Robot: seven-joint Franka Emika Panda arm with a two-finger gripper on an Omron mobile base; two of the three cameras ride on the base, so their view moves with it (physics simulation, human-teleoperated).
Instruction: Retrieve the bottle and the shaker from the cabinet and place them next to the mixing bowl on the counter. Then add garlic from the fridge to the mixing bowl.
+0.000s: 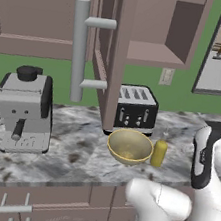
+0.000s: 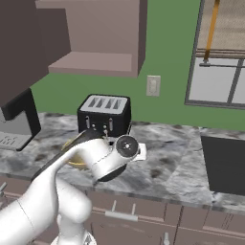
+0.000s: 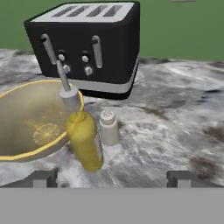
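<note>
1. Hand view: pincer (image 3: 112, 178) wide open, empty, bottom of frame; shaker (image 3: 109, 127) just beside bottle (image 3: 85, 140), frame centre.
2. Left base view: bottle on counter (image 1: 75, 152) right of bowl (image 1: 129, 146), open cabinet (image 1: 145, 32) at top.

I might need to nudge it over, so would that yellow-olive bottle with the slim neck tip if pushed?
Probably: the yellow-olive bottle is tall on a narrow base, so a high push likely topples it. Its round body would likely roll. Close beside it stand the tan-yellow bowl and small grey shaker.
</note>
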